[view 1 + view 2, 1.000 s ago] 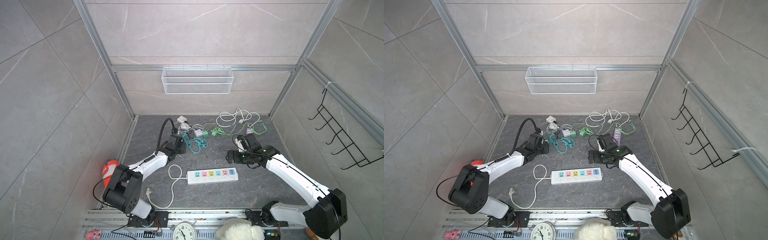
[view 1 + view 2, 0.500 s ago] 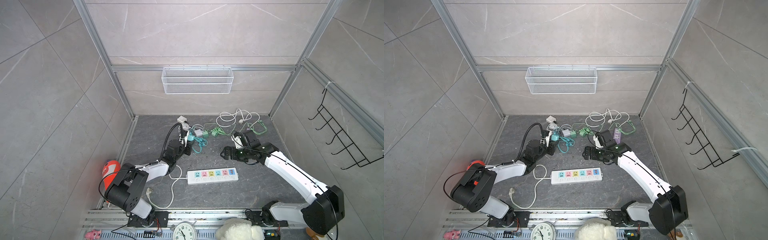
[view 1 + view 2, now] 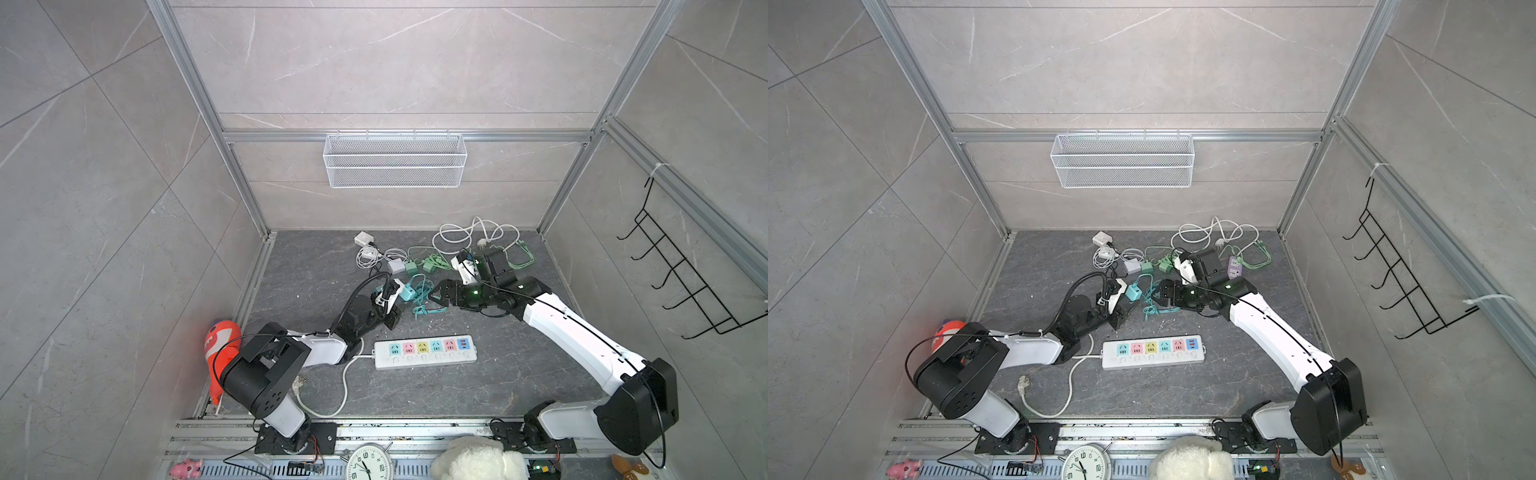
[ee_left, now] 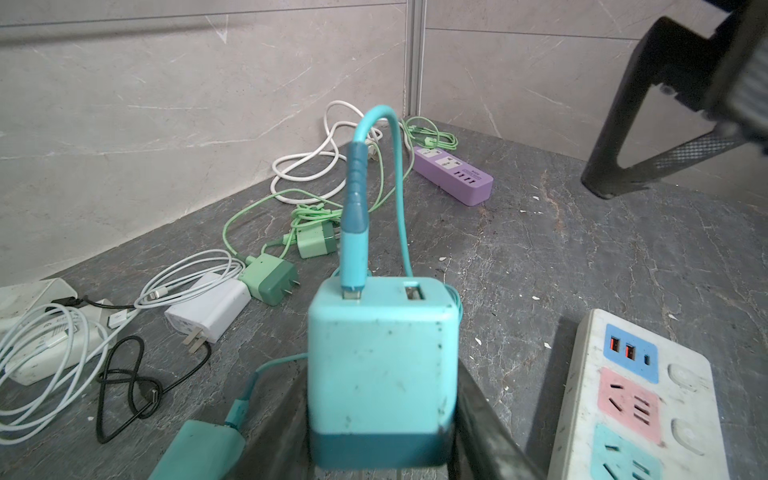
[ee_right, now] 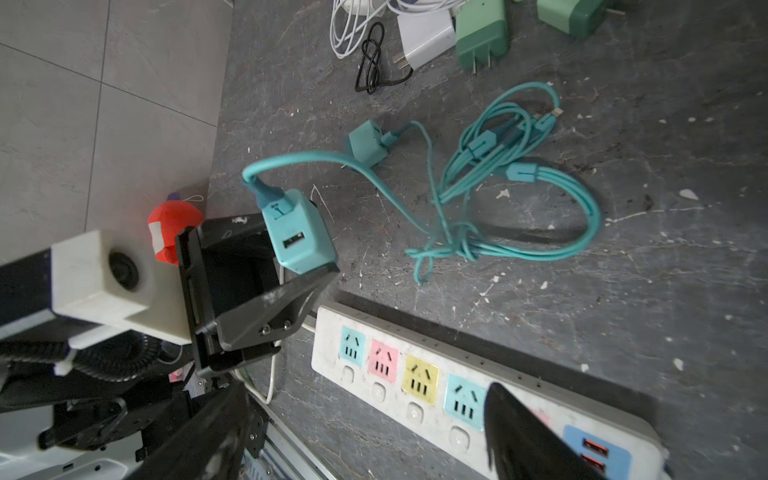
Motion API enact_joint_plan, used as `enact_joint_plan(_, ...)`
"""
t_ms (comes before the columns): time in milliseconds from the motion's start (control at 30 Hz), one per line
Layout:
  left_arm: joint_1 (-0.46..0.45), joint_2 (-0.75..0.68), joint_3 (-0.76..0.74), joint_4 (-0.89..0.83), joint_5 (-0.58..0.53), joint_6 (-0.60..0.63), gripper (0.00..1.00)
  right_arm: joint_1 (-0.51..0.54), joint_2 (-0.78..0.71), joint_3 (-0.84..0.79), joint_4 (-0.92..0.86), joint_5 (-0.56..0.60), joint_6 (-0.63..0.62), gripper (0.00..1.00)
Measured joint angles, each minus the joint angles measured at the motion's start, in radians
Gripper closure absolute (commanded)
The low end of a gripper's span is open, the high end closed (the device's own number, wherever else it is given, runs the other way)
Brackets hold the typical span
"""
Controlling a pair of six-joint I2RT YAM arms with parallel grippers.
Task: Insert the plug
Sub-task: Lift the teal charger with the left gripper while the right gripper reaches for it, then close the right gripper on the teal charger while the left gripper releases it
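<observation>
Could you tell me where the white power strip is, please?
In both top views the white power strip lies flat, centre-front on the table, directly in front of the left gripper clamping a teal charger.

White arm links (image 3: 573, 332), black joints (image 3: 636, 411), black fingers (image 5: 266, 303).

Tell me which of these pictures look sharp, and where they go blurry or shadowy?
In both top views the light is even and soft, though the aluminium frame posts splay outward; in the left wrist view the teal cube charger is crisp; in the right wrist view the fingers of the right gripper blur, and the white power strip casts a dark shadow.
</observation>
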Motion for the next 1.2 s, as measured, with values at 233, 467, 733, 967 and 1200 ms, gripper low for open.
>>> enact_joint_plan(233,-0.033,0.000,0.016,-0.008,0.000,0.033,0.68,0.042,0.080,0.054,0.011,-0.002,-0.008,0.36)
enact_joint_plan(467,-0.039,-0.002,0.018,-0.036,-0.001,0.040,0.69,0.074,0.157,0.116,0.021,0.000,-0.014,0.46)
enact_joint_plan(733,-0.039,-0.018,0.017,-0.043,0.000,0.048,0.69,0.108,0.239,0.193,0.010,0.014,-0.021,0.49)
enact_joint_plan(967,-0.039,-0.024,0.016,-0.047,-0.001,0.052,0.69,0.134,0.282,0.222,-0.011,0.032,-0.036,0.53)
enact_joint_plan(1200,-0.039,-0.036,0.011,-0.062,0.000,0.060,0.69,0.140,0.290,0.222,-0.024,0.037,-0.048,0.62)
